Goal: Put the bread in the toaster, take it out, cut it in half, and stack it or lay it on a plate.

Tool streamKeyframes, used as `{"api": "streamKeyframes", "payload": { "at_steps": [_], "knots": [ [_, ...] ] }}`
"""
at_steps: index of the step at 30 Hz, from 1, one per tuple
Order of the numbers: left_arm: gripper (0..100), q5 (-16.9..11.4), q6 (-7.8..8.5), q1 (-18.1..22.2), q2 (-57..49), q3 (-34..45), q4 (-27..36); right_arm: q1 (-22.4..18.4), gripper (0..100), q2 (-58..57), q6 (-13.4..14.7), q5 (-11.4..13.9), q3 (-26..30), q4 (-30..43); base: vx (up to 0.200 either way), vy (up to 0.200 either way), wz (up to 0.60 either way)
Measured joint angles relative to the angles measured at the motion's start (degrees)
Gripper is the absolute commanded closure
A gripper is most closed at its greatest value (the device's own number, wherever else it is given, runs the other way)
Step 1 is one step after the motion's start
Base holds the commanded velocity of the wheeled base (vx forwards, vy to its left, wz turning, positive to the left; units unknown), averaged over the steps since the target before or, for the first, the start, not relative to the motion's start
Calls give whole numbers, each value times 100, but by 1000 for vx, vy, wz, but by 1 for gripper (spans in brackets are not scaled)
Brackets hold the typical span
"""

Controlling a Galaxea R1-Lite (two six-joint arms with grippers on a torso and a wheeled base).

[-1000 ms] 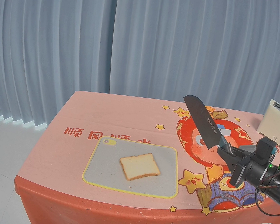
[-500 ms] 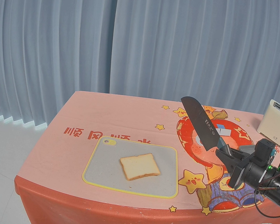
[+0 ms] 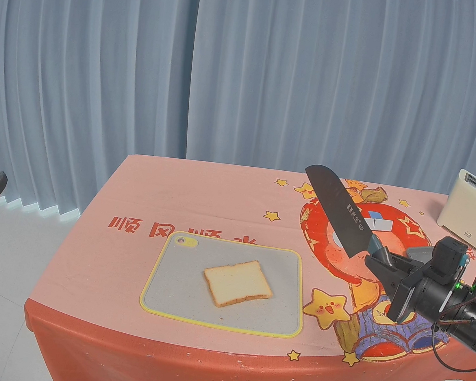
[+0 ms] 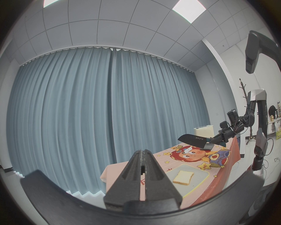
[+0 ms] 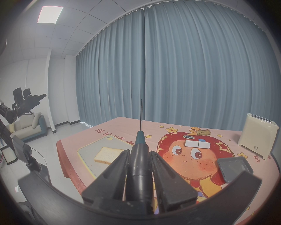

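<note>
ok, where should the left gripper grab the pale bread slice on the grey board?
Probably its left crust edge, from the robot's left and above: the pale bread slice lies flat on the grey cutting board, so only edges offer a pinch, and the right gripper holds the black knife opposite.

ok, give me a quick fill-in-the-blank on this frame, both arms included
1. The right gripper is shut on the handle of a ____, blade up above the table.
2. The bread lies flat on the ____.
3. The toaster stands near the table's far ____ corner.
4. The fingers of the left gripper are ____, holding nothing.

Missing: knife; cutting board; right; shut.
</note>
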Motion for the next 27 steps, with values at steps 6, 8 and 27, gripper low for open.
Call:
{"api": "streamKeyframes", "payload": {
  "at_steps": [6, 8, 27],
  "knots": [
    [100, -176, -9, 2, 279, -435, 107, 165, 100, -33, 17, -11, 15, 0, 0, 0, 0],
    [100, -227, -9, -4, 411, -512, 110, 228, 100, -51, 22, -13, 22, 2, 0, 0, 0],
    [100, -57, -83, -1479, 2239, -1853, 55, 364, 100, 17, 50, 0, -2, 0, 0, 0, 0]
  ]
}}
